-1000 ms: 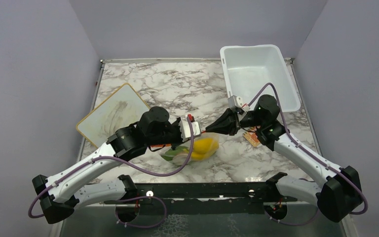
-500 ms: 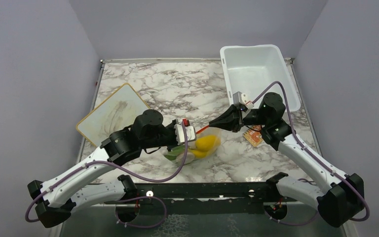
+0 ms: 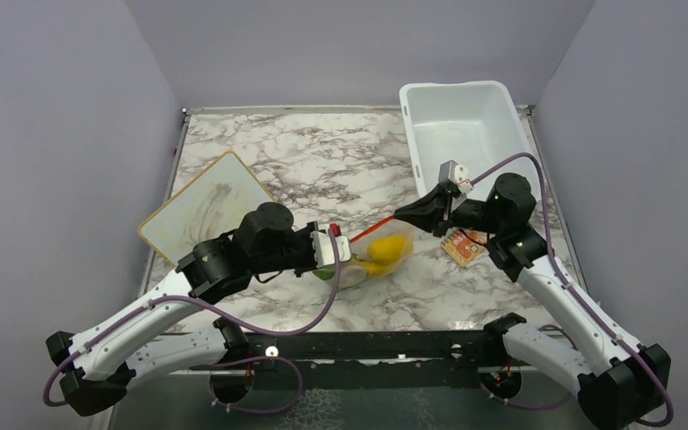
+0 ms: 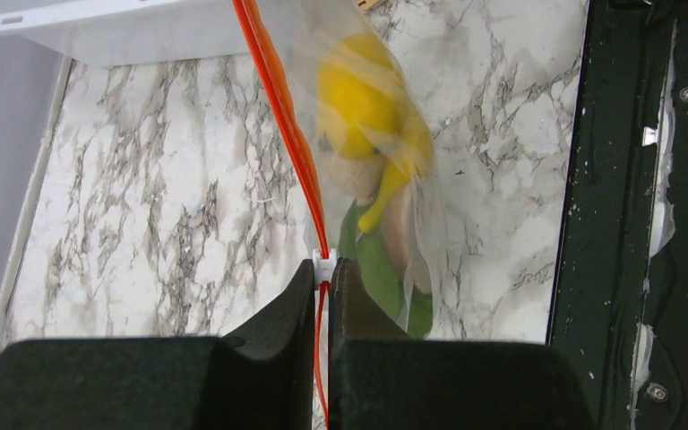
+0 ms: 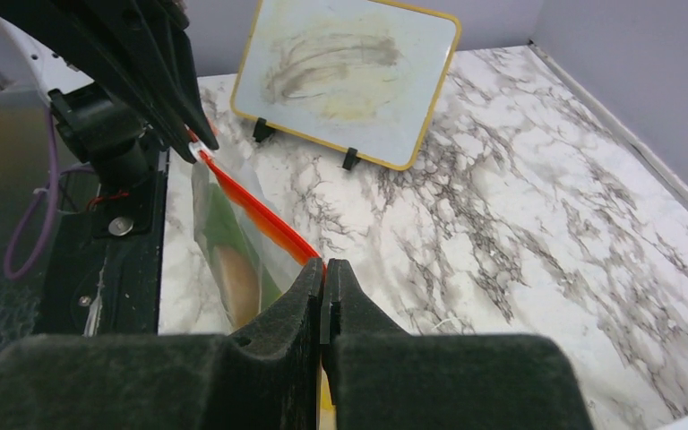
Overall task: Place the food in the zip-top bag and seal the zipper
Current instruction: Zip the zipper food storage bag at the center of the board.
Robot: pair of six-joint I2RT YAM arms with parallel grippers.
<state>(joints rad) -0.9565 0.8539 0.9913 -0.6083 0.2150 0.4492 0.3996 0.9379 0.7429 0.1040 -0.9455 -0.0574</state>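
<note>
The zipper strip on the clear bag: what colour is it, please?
Red-orange zipper strip, clearest in the left wrist view.

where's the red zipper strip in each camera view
Top external: the zipper, a short slanted line at centre.
Left wrist: from top centre down into the left tool.
Right wrist: from upper left down into the right tool.
Shared landmark: the green vegetable beside it.

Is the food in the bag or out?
In. Yellow fruit and green leaf show through the clear bag, below its red strip.
</note>
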